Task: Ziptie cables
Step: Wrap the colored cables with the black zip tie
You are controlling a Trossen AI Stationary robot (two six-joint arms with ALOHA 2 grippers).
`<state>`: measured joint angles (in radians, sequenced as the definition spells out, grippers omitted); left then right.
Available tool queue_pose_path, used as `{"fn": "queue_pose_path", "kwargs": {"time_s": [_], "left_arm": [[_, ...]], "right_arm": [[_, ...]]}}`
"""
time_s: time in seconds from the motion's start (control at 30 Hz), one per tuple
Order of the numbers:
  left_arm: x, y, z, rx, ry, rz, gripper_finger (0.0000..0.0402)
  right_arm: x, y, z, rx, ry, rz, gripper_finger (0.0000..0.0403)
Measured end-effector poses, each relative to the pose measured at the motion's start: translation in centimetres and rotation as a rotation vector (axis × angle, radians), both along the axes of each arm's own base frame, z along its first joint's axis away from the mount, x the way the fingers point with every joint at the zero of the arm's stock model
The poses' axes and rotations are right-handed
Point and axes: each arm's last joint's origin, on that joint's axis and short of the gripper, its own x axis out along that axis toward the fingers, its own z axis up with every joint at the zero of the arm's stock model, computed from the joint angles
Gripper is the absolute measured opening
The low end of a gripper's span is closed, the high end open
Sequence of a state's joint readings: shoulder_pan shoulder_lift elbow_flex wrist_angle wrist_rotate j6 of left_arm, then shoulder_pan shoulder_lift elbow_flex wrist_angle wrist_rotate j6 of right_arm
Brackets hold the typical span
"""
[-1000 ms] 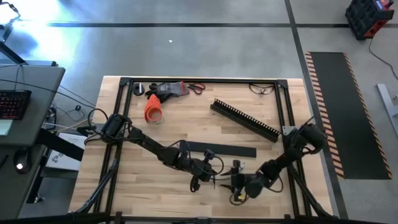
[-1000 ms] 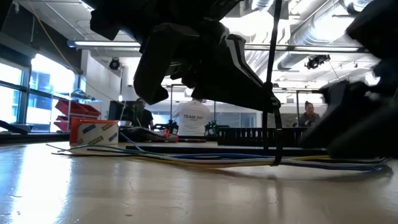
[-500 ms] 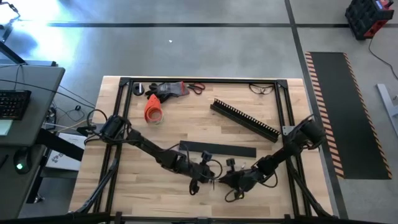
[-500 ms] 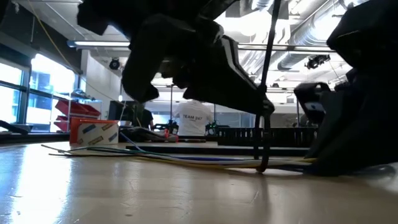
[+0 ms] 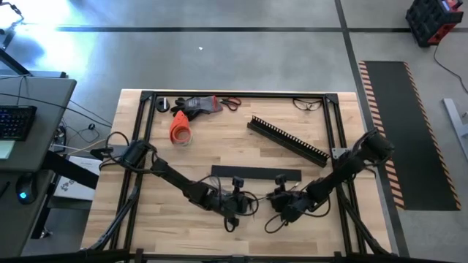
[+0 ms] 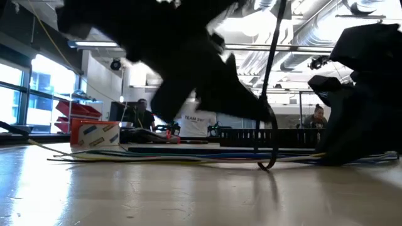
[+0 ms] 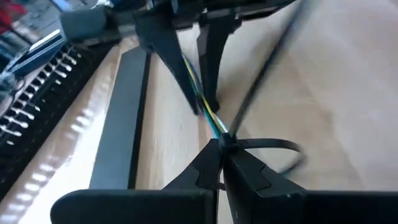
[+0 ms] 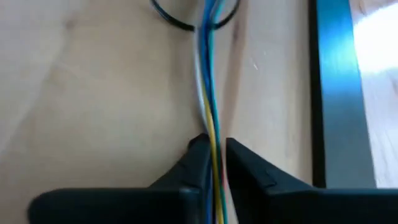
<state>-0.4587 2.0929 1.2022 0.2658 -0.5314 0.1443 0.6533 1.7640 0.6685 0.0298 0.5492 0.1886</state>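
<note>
I work on the pale wooden table (image 5: pixel 183 157) with its black frame. Near the table's 6 o'clock side both arms meet: the left arm comes in from 9 o'clock and the right arm from 3 o'clock, both stretched low over the board.

The cables (image 8: pixel 211 99) are a thin bunch of blue, yellow, white and grey wires, lying flat on the wood just beside the flat black bar (image 5: pixel 256 174), on its 6 o'clock side. I judge them very light, soft and limp; they bend anywhere and can slip apart. So I think the best hold is on the whole bunch together, close to the tie, not on a single strand.

The black zip tie (image 7: pixel 267 146) makes a loose loop around the bunch, and its long stiff tail rises up at a slant, clear in the low view. It looks not yet drawn tight.

The left gripper (image 7: pixel 222 144) is fully closed and pinches the tie a little above the cables. The right gripper (image 8: pixel 214 149) is nearly closed on the bunch itself; the wires run straight between its two dark fingers (image 8: pixel 200 155).
</note>
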Motion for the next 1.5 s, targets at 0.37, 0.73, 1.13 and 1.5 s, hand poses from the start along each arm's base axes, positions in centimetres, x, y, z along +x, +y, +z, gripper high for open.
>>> {"fn": "queue_pose_path", "kwargs": {"time_s": [0.37,0.73,1.13,1.5], "left_arm": [[0.5,0.5,-0.7,0.120,-0.149,0.262,0.0000],[1.2,1.4,-3.3,0.372,-0.185,0.414,0.0000],[1.1,-0.2,-4.0,0.547,-0.202,0.369,0.0000],[1.1,-0.8,-3.8,0.565,-0.197,0.350,0.0000]], "right_arm": [[-2.8,-0.7,5.5,0.049,-0.118,-0.161,0.0215],[-1.6,0.8,9.9,0.434,-0.531,-0.324,0.0238],[4.6,3.6,8.9,0.355,-0.588,-0.462,0.0239],[6.5,3.6,6.7,0.215,-0.406,-0.688,0.0189]]}}
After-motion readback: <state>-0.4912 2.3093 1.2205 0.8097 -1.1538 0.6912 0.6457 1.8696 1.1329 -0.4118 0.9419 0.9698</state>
